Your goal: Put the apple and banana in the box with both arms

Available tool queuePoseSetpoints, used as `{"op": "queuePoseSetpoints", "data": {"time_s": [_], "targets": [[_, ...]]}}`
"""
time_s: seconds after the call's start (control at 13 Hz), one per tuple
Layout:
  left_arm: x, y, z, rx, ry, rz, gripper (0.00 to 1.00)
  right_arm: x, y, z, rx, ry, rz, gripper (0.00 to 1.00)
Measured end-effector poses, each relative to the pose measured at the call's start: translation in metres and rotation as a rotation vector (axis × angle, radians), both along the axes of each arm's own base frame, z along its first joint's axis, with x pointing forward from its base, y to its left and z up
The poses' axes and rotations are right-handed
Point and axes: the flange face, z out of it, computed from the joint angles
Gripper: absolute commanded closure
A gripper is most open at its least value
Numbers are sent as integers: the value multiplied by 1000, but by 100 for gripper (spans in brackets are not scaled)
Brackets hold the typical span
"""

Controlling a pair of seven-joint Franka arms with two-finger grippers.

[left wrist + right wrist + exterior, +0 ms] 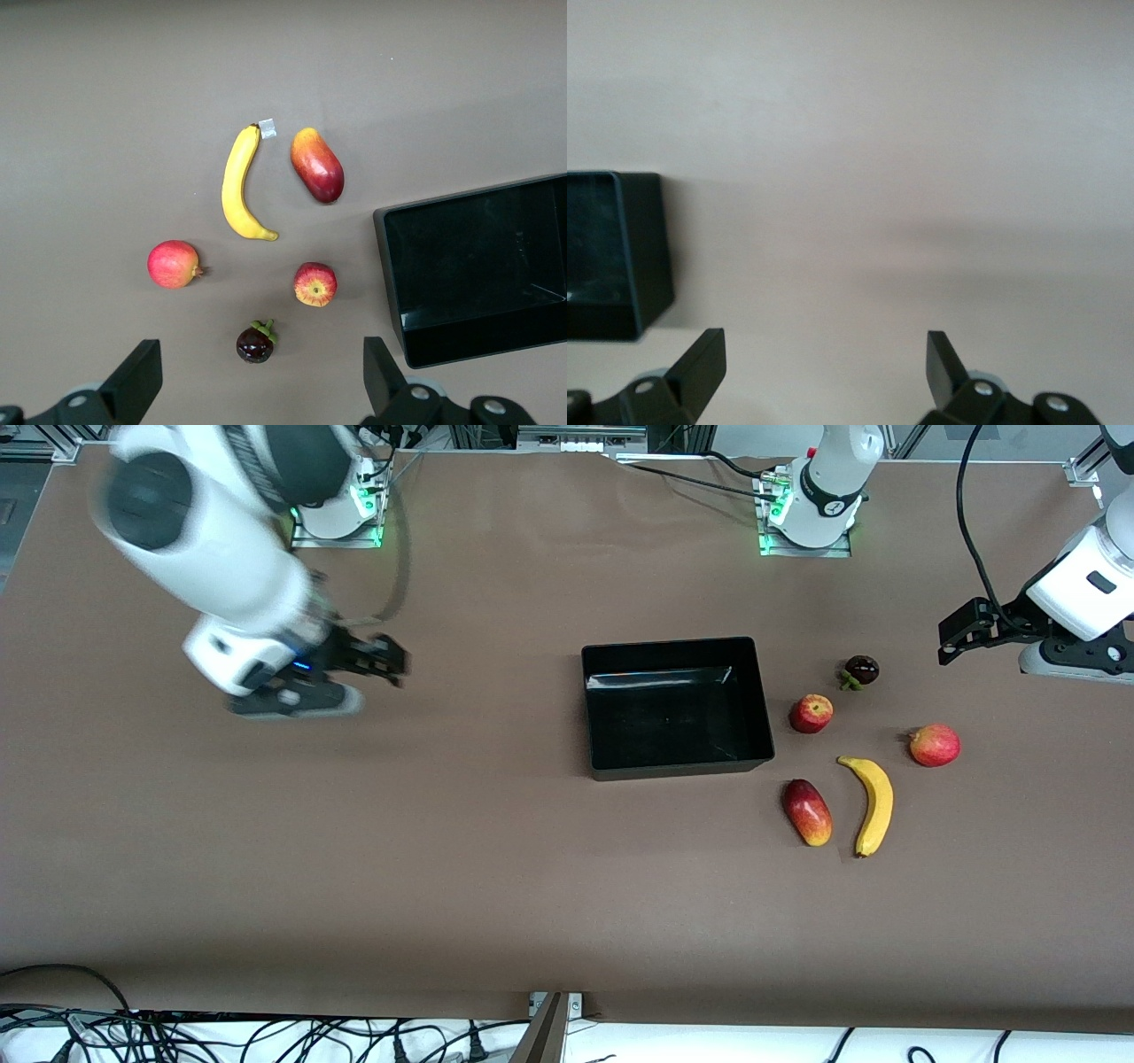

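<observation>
While both tools (390,662) (950,640) hang spread over the counter (354,850), the box (678,766) holds nothing; apple (811,713), banana (873,804) lie beside it.

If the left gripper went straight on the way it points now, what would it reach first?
The open left gripper points down at the table. The nearest thing ahead looks to be the small dark fruit, then the apple, though depth is unclear.

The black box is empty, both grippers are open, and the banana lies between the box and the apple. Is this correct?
Not quite. The front view shows the apple beside the box, while the banana lies nearer to the camera, between the oblong red-yellow fruit and the larger red fruit. The rest holds: the box is empty, and the left gripper and right gripper are open.
</observation>
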Motion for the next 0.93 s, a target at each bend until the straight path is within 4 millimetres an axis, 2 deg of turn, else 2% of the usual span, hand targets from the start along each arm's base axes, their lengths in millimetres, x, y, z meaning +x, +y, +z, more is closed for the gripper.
{"op": "queuePoseSetpoints", "data": {"time_s": [0.23,0.31,0.46,0.69,0.93], "targets": [[0,0,0,0,0,0,0,-31,-89,24,26,27,-7,0],[0,0,0,0,0,0,0,-39,-114,31,33,31,-4,0],[0,0,0,0,1,0,0,-46,-150,39,40,27,-1,0],[0,0,0,0,1,0,0,-43,-181,38,29,19,29,0],[0,0,0,0,1,0,0,-41,-181,44,1,-1,43,0]]}}
